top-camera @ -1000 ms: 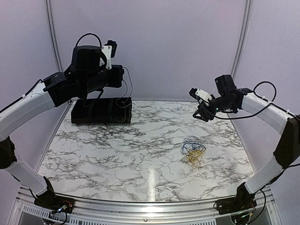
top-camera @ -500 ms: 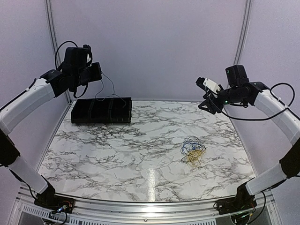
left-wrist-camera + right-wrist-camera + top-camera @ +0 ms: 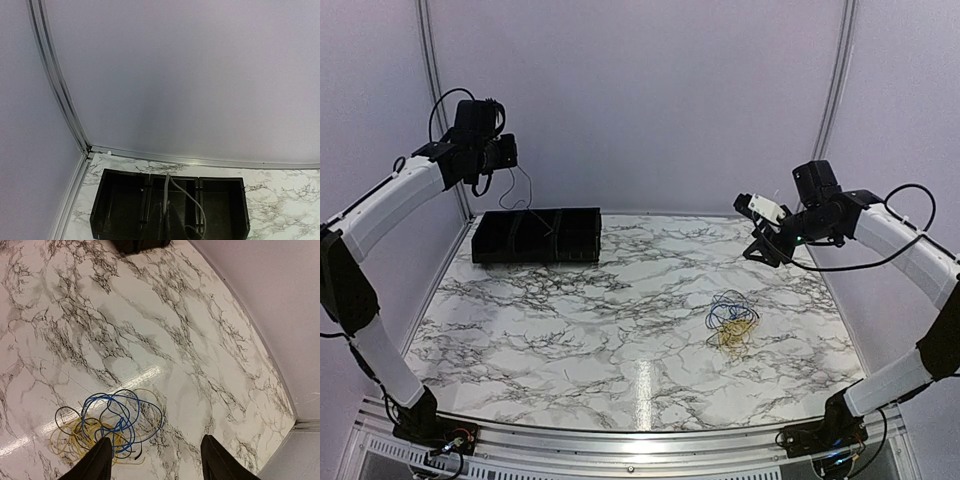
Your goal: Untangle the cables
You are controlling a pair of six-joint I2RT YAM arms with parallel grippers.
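A tangle of thin blue, yellow and black cables lies on the marble table, right of centre; it also shows in the right wrist view. My right gripper hovers above and behind the tangle, and in its wrist view it is open and empty, with the tangle under its left finger. My left gripper is raised high at the back left. In its wrist view it is shut on a pale whitish cable that loops down over the middle compartment of the black tray.
A black three-compartment tray stands at the back left by the wall; its rim shows in the left wrist view and the right wrist view. Walls and metal rails enclose the back and sides.
My left arm swung down and back to the left, carrying the pale cable above the tray. My right gripper rose, then dropped slightly, staying behind the tangle.
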